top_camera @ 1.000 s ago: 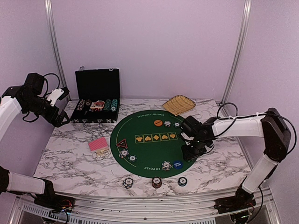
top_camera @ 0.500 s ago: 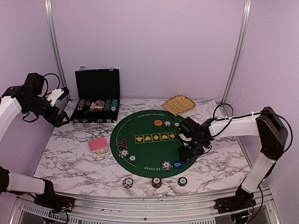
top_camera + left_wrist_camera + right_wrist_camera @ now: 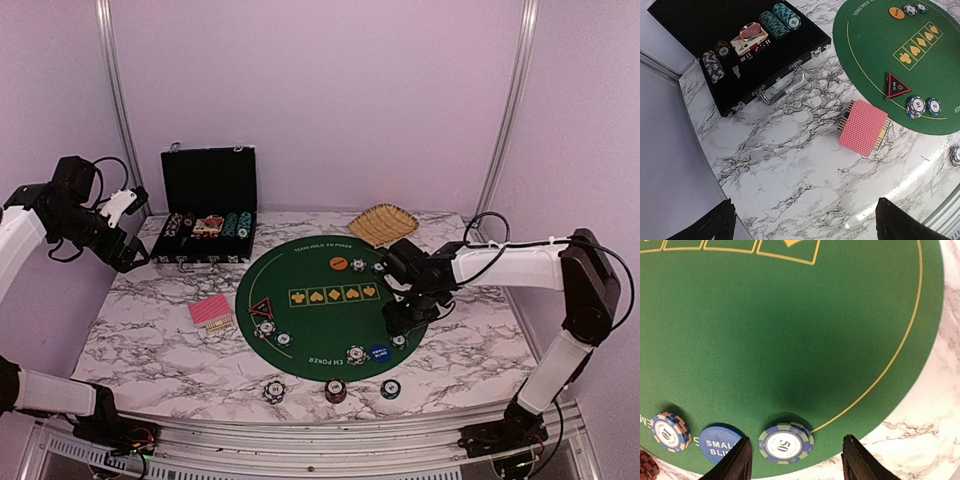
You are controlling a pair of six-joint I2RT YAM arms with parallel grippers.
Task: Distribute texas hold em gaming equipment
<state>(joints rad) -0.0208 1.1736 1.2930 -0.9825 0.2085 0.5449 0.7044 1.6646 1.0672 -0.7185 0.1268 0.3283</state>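
Note:
A blue-and-green poker chip marked 50 lies flat on the round green mat near its right front edge. My right gripper hovers over it, open, one finger on each side, touching nothing. Beside the chip sit the blue disc button and another chip. The orange button and two chips lie at the mat's far side. The triangular marker and two chips sit at its left. Pink-backed cards rest on the marble. My left gripper hangs open and empty above the table's left side.
An open black case with chip stacks and cards stands at the back left. The tan woven basket sits behind the mat. Three chips lie on the marble near the front edge.
My right gripper's jaws have opened and drawn back a little from the mat's right front edge, where the blue-and-green chip now shows. The left arm has not moved.

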